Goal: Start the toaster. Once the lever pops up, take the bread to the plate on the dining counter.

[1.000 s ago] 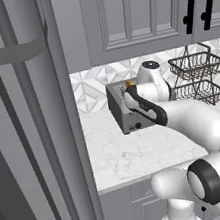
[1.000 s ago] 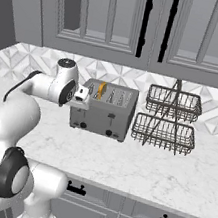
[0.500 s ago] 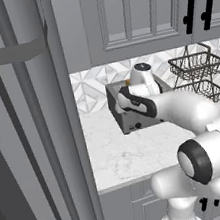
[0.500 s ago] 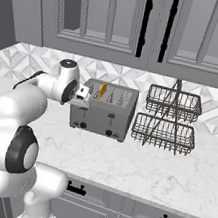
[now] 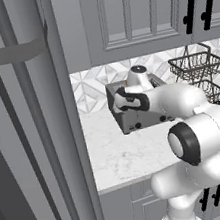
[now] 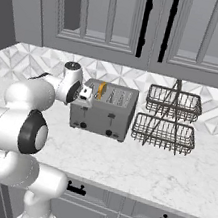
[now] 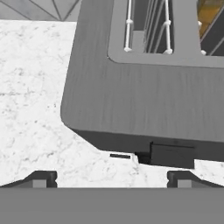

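The grey toaster [image 6: 103, 111] stands on the marble counter [image 6: 170, 177] against the backsplash, with two black knobs [image 6: 83, 125] low on its front. The bread [image 6: 101, 89] stands golden in a top slot, and its crust [image 7: 210, 17] shows in the hand view. My gripper [image 6: 85, 96] hovers at the toaster's left end, open, with nothing between its widely spread fingertips [image 7: 41, 179]. In the hand view the gripper [image 7: 111, 180] looks down past the toaster's top edge [image 7: 131, 100] at the dark lever [image 7: 172, 156]. The plate and the dining counter are out of view.
A two-tier black wire basket rack [image 6: 167, 119] stands just right of the toaster. Grey wall cabinets [image 6: 146, 26] hang low above it. A tall grey panel [image 5: 32, 120] closes off the counter's left side. Bare marble [image 5: 120, 156] lies in front of the toaster.
The arm's elbow has swung upward and folded. The hand has stayed at the toaster's left end, still open. The toaster and the bread have not moved.
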{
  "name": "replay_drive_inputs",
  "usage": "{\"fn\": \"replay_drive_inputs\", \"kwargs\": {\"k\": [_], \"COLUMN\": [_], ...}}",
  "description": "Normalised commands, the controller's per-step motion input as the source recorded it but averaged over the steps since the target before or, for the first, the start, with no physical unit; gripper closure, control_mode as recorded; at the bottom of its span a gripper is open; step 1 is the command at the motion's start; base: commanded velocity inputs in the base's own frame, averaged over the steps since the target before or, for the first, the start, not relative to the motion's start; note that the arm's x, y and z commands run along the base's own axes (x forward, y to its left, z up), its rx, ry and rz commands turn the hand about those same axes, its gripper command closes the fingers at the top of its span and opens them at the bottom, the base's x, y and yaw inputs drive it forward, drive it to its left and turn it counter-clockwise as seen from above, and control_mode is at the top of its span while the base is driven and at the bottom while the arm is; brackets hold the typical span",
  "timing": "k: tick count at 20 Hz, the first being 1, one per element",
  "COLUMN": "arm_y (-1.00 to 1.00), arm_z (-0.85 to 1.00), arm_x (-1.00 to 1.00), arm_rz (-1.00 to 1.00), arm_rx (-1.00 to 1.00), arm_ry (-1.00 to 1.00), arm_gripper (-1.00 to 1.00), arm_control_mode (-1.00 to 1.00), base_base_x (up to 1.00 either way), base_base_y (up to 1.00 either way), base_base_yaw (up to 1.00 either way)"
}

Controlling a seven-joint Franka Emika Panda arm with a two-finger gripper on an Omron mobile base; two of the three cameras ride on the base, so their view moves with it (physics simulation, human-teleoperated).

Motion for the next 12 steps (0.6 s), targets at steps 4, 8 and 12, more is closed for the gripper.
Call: {"fn": "replay_drive_inputs", "kwargs": {"k": [4,8,12], "arm_y": [0.0,0.0,0.0], "arm_z": [-0.26,-0.19,-0.18], "arm_x": [0.31,0.32,0.29], "arm_rz": [0.0,0.0,0.0], "arm_rx": [0.0,0.0,0.0], "arm_ry": [0.0,0.0,-0.02], "arm_gripper": [-1.0,-1.0,-1.0], "arm_control_mode": [-1.0,-1.0,-1.0], "base_base_x": [0.0,0.0,0.0], "base_base_y": [0.0,0.0,0.0], "base_base_yaw": [0.0,0.0,0.0]}}
